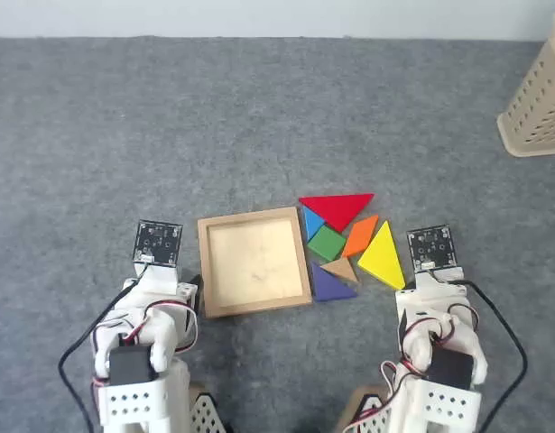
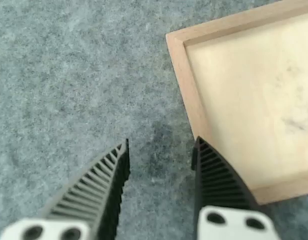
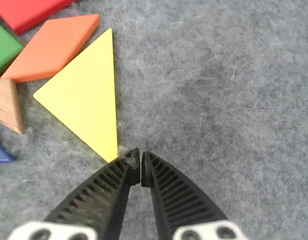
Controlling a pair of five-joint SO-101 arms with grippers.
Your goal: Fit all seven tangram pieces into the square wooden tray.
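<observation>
Seven flat tangram pieces lie clustered on the desk, a grey, felt-like surface. They are just beside the right side of the square wooden tray and outside it. Pieces: large red triangle, farthest from the arms; small blue triangle and green square, nearest the tray rim; orange parallelogram; large yellow triangle; small bare-wood triangle; purple triangle, nearest the arms. Neighbouring pieces touch or nearly touch; the exact seams are hard to make out. Tray: pale wood, raised rim, smooth floor with a faint grey smudge; in the left wrist view its far sides are cut off. Left arm: ribbed black jaws standing apart over bare desk at a tray corner, one jaw crossing in front of the rim. Right arm: jaws closed tip to tip on nothing, just beside a sharp corner of the yellow triangle; whether they touch it cannot be told. Perforated beige container, cut off at the far right edge.
</observation>
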